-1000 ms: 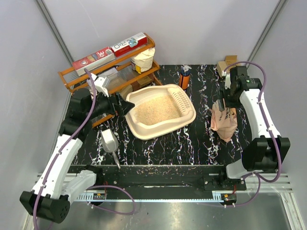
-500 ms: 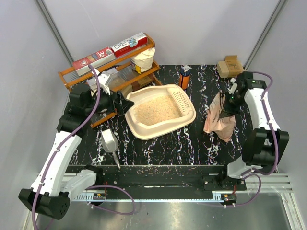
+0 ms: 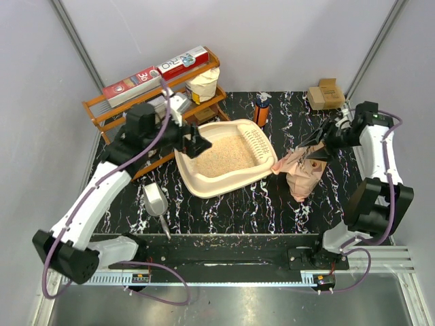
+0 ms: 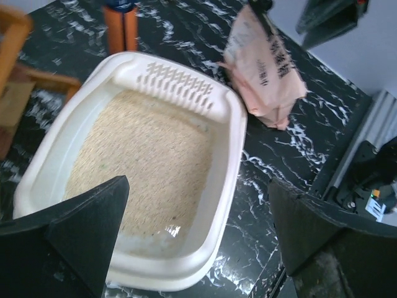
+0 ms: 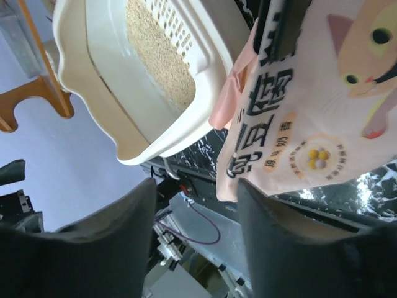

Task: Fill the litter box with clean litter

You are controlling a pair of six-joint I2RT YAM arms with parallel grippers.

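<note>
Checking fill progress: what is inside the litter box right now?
Sandy-tan litter covers most of the litter box floor, up to the slotted end. The floor beneath the litter is hidden.

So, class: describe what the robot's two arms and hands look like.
Both arms have white link shells joined by bulky black joints, with a thin purple cable looping along each. The left hand and right hand have broad matte-black fingers. No markings are legible.

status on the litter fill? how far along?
Done: the litter box already holds a layer of clean litter across its floor. In hand: the peach bag leans beside the box at the right gripper; whether it is gripped is unclear. The left gripper hovers open over the box rim. Left: possibly a top-up, then parking the bag.
</note>
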